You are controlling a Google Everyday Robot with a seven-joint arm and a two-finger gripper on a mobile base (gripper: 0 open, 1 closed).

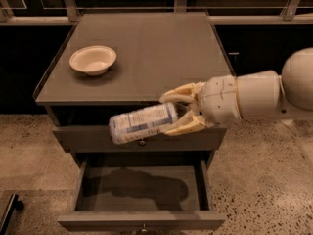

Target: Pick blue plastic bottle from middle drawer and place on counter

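Note:
My gripper (167, 114) reaches in from the right and is shut on the blue plastic bottle (142, 123). The bottle lies sideways in the fingers (177, 94), its label facing me, in front of the cabinet just below the counter's front edge. It hangs in the air above the open middle drawer (142, 222), whose inside shows only a dark shadow. The counter (161, 53) is the flat grey cabinet top behind and above the bottle.
A cream round bowl (93, 59) sits on the left part of the counter. A closed drawer front (78, 137) with a small knob lies behind the bottle. A speckled floor surrounds the cabinet. A rail and dark cabinets run along the back.

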